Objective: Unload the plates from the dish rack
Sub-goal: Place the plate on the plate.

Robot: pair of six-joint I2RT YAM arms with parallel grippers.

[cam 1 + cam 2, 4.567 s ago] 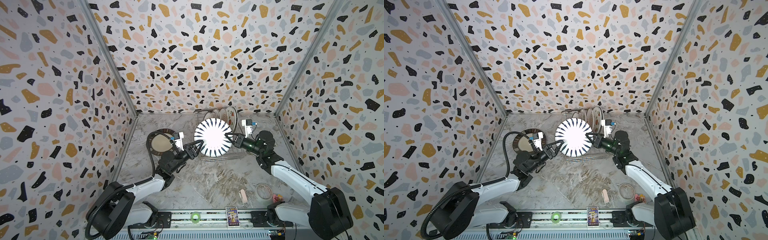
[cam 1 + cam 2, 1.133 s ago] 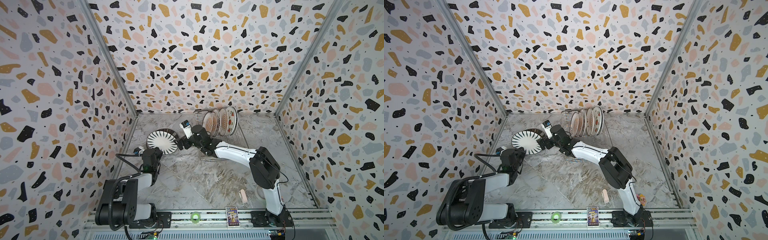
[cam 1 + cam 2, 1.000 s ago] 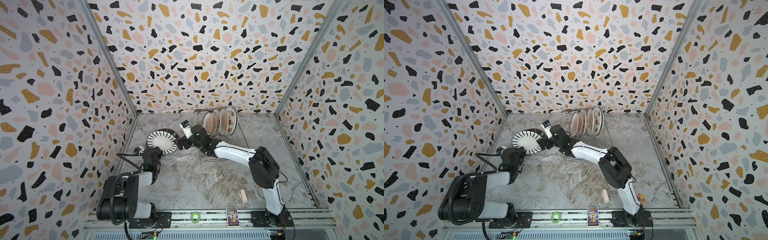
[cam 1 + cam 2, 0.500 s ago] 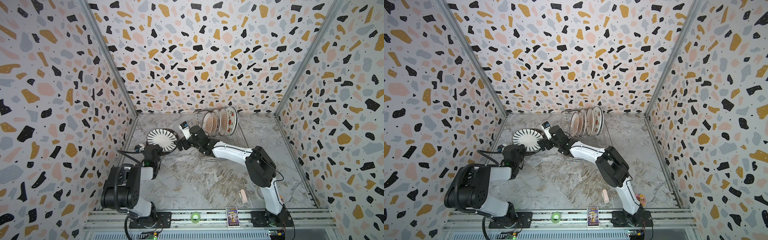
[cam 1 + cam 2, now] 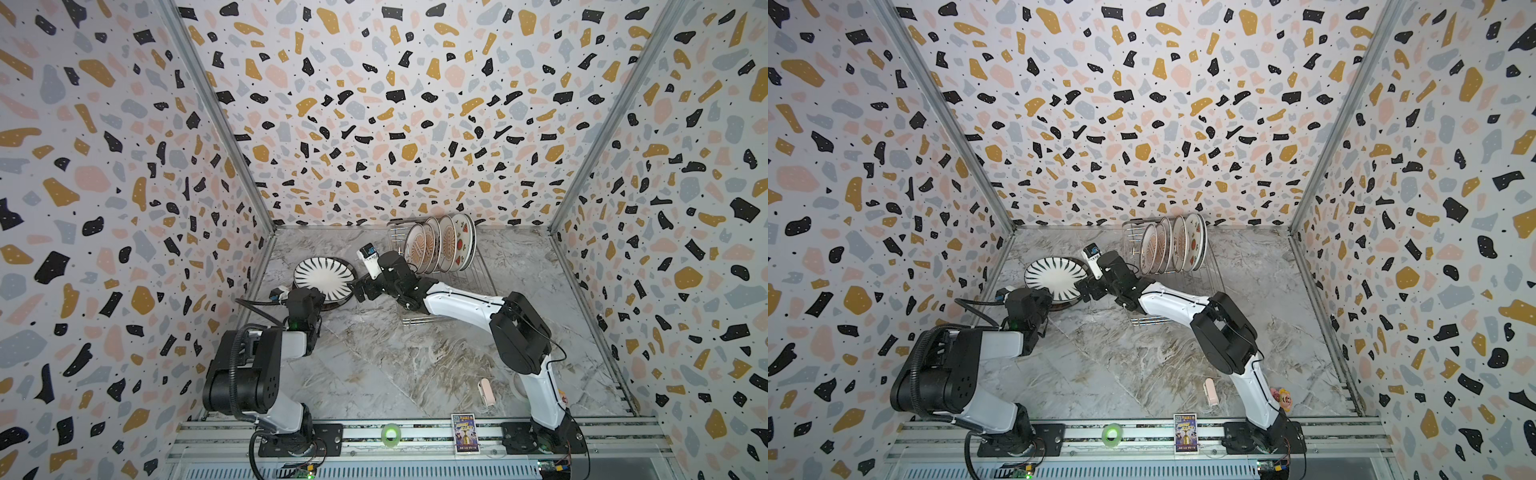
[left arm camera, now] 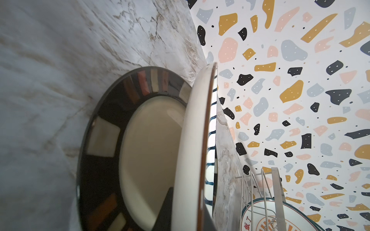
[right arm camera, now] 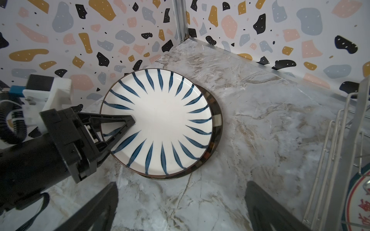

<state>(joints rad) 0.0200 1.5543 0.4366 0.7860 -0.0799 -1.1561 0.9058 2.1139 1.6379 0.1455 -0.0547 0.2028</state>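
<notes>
At the left, the left gripper (image 7: 131, 123) is clamped on the near rim of a white round ceramic plate with dark blue radial stripes (image 7: 160, 120). 1 black triangular finger (image 7: 112, 124) lies on the plate's upper face, and in the left wrist view the other finger (image 6: 165, 210) shows under its plain white underside. The striped plate is tilted, its gripped edge raised, above a round ceramic plate with a dark brown rim of coloured blocks and a cream centre (image 6: 104, 138). That lower plate rests flat on the grey-veined marble tabletop (image 5: 374, 365), close to the left wall. The 2 plates seem to meet at their far edges. Just right of them, the right gripper (image 5: 360, 291) hangs low over the marble. Its 2 black fingers (image 7: 96, 206) are spread wide with nothing between them, near the striped plate's rim but apart from it. Further right, at the back of the table, stands the rectangular silver wire dish rack (image 5: 482, 278). At least 4 round ceramic plates stand on edge in its far end, an orange-sunburst plate (image 5: 417, 250) nearest the gripper and a watermelon-printed plate (image 5: 464, 243) toward the far side. In the right wrist view a red-lettered plate (image 7: 358, 200) shows behind the rack's wires. Toward the front right, a small pale pink oblong object (image 5: 486, 392) lies on the marble beside the right arm.
</notes>
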